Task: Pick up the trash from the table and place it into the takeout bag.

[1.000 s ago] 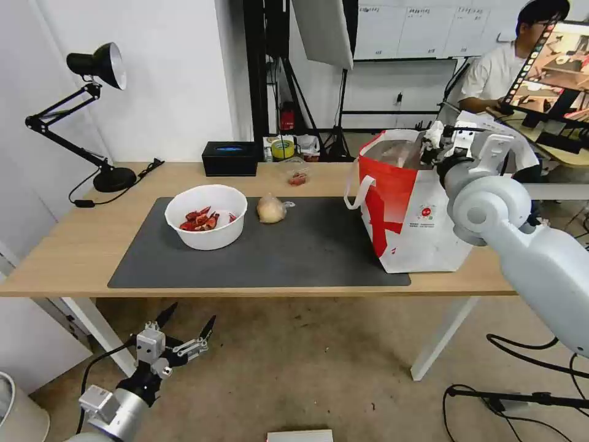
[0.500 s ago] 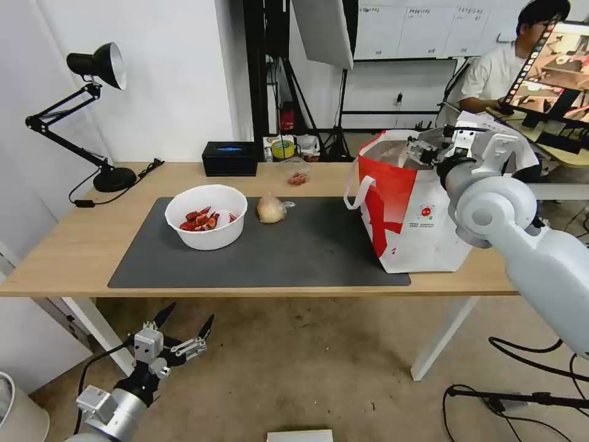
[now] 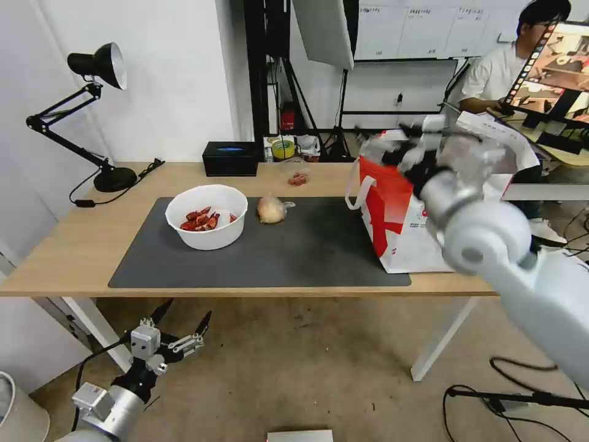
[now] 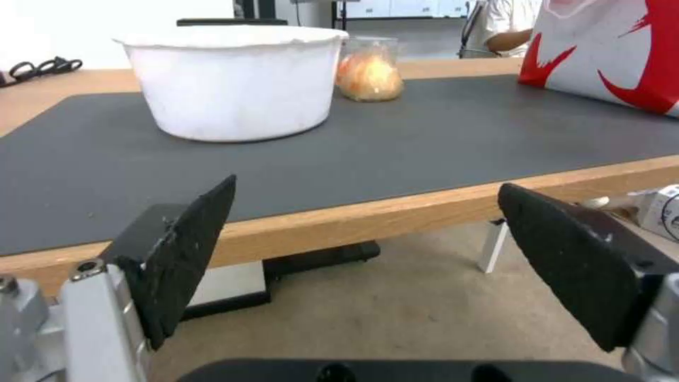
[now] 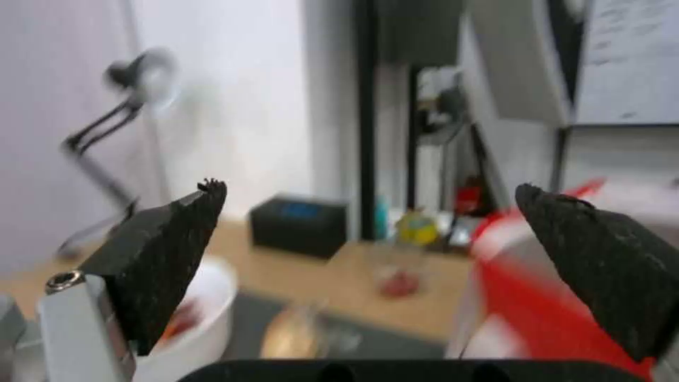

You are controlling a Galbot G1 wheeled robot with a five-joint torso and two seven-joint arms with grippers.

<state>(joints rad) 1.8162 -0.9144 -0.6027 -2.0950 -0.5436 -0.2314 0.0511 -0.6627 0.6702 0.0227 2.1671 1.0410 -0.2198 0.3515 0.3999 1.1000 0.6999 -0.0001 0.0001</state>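
two grippers: you have both spread wide and holding nothing.
right gripper (image 3: 392,144): blurred, raised over the near left rim of the takeout bag (image 3: 405,233); its black wedge pads (image 5: 177,254) look rough and grainy.
left gripper (image 3: 178,322): parked low, below the table's (image 3: 73,245) front edge and left of the bag; its dark textured pads (image 4: 191,249) stand far apart.
takeout bag: boxy white with a red panel, white loop handle and a small round logo, standing upright on the right end of the dark grey mat (image 3: 307,245).
bowl (image 3: 207,216): round, white, matte, with red scraps inside, on the mat well left of the bag.
wrapped lump (image 3: 270,209): beige, rounded, in crinkled clear plastic, between bowl and bag, just beside the bowl.
table: long light wood with white legs.
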